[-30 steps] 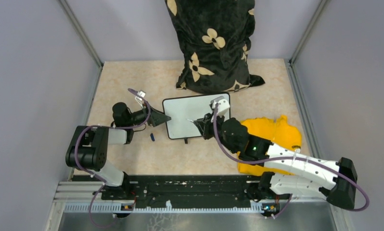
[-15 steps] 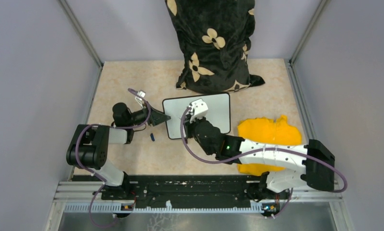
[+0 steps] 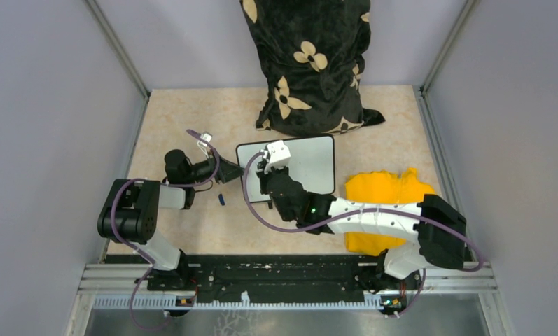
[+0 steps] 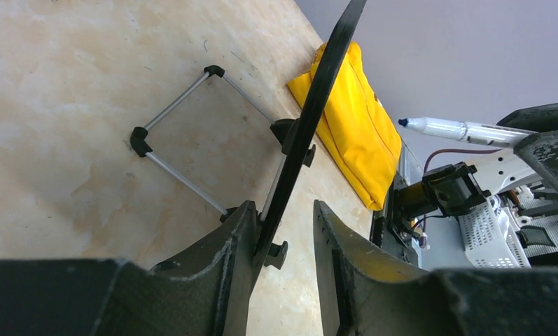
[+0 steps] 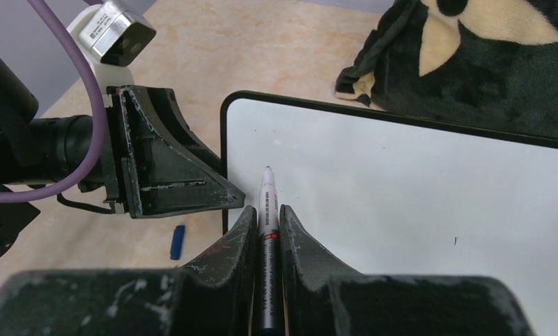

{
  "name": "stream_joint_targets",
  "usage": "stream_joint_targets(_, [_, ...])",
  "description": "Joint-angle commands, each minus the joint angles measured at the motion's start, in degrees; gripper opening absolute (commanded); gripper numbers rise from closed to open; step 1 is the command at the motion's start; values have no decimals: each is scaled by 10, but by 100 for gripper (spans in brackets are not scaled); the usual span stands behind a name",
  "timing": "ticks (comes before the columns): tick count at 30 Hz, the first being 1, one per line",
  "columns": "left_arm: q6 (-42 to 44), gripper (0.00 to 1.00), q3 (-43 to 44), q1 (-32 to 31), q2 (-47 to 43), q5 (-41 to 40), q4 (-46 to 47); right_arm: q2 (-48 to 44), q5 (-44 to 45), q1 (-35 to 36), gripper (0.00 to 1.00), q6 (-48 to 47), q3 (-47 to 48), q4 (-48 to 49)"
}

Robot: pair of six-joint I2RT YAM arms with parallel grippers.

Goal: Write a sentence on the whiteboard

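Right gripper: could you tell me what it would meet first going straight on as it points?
Probably the whiteboard near its left edge, the held marker touching first; depth is unclear.

Small black-rimmed whiteboard, white face up, on the table

The top external camera looks down from above and behind the arm bases over the beige marbled tabletop. The left wrist camera sits low and close, sighting edge-on along the white black-rimmed whiteboard toward the crumpled yellow cloth. The right wrist camera looks down on the board face from close (all three views share it).
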Motion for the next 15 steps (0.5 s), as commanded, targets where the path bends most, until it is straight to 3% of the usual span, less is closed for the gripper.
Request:
stream_joint_targets(1, [14,40,2,3,2,5,19,12,16,4,0,-1,31,39])
stream_joint_targets(15, [17,35,3,3,1,0,10,33,18,-10,0,21,29,82])
